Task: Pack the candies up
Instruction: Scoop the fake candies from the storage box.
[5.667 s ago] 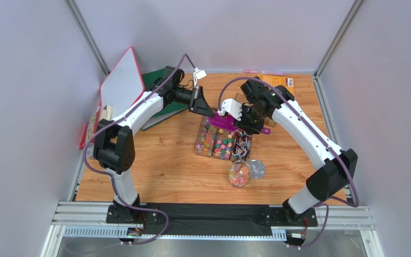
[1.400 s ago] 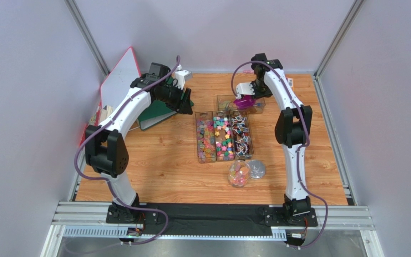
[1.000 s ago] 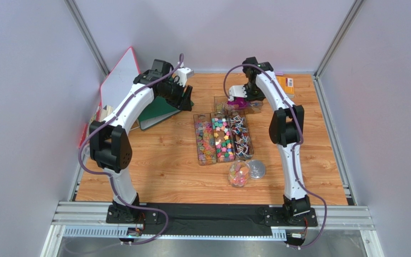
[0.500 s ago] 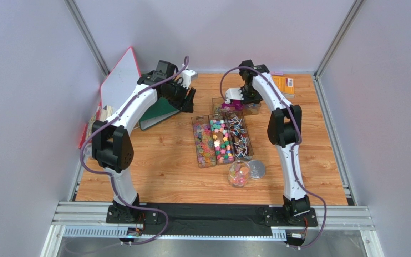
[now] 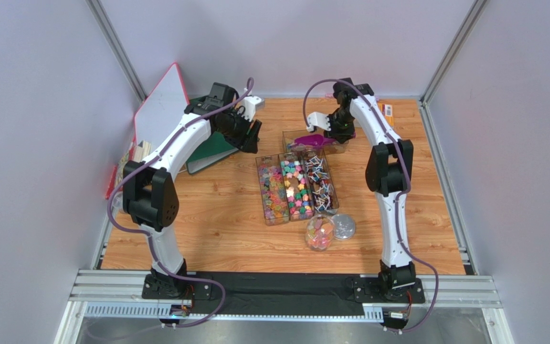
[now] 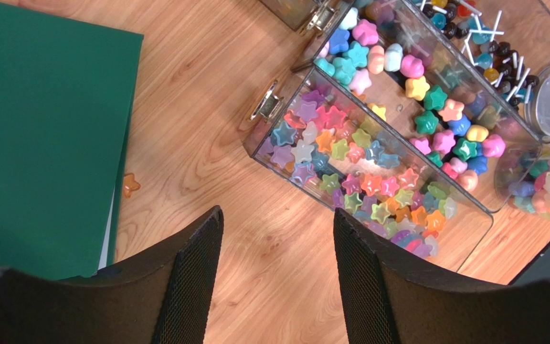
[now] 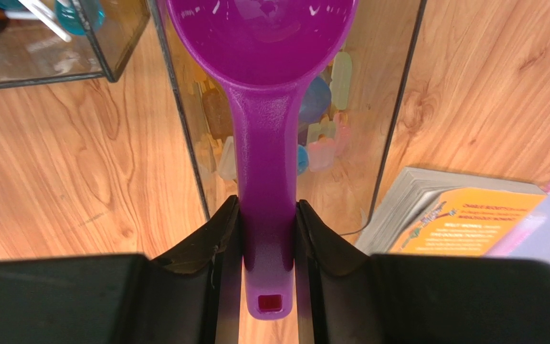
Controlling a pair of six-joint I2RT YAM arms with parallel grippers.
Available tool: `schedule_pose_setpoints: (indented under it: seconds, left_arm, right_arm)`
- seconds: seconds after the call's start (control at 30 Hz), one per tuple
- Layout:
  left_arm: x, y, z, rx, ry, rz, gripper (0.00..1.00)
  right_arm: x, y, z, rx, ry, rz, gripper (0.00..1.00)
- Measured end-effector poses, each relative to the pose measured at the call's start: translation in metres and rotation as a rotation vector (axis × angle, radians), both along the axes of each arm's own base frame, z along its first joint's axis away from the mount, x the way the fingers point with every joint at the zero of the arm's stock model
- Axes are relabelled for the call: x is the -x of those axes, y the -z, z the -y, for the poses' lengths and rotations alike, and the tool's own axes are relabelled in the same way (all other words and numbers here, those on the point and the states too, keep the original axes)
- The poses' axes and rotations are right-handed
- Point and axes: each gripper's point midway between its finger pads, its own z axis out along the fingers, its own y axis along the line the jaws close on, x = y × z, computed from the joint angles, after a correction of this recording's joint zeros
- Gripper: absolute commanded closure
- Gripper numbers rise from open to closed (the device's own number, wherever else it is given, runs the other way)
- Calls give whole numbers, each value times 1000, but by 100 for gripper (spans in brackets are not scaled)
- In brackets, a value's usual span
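The candies [image 5: 296, 188] fill three clear trays side by side mid-table: stars [image 6: 349, 154], rounded ones [image 6: 414, 86] and stick sweets [image 6: 486, 29]. A few pale candies [image 7: 321, 147] lie in a fourth clear box [image 5: 326, 147] behind them. My right gripper [image 5: 330, 127] [image 7: 267, 215] is shut on the handle of a purple scoop [image 7: 263, 86] [image 5: 312, 141] that hangs over that box; the part of its bowl in view is bare. My left gripper [image 5: 250, 132] [image 6: 278, 215] is open over bare wood, left of the star tray, holding nothing.
A glass jar [image 5: 319, 233] with candies and its lid [image 5: 343, 226] stand in front of the trays. A green folder [image 5: 213, 150] [image 6: 41, 129] and a red-framed board [image 5: 162, 107] are at the left. An orange book [image 7: 464, 222] lies by the back box. One stray star [image 6: 130, 185] lies on the wood.
My right gripper has moved back and down with the scoop, which now lies flatter over the back box. The left arm has moved left and down, and its gripper has opened.
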Motion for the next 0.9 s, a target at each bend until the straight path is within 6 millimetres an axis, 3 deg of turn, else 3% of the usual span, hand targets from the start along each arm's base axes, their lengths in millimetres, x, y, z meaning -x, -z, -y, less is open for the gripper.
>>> schedule_pose_setpoints:
  seconds: [0.37,0.67,0.9]
  left_arm:
    - [-1,-2,-14,-39,14,10,35]
    - [-3,3,-28,-97,20,24,36]
    - [-4,5,-32,-123,30,34,36]
  right_arm:
    - [15,2,-10,-232,59,-67,100]
    - [40,4,-20,-310,55,-115,100]
    - [43,0,-21,-359,73,-126,100]
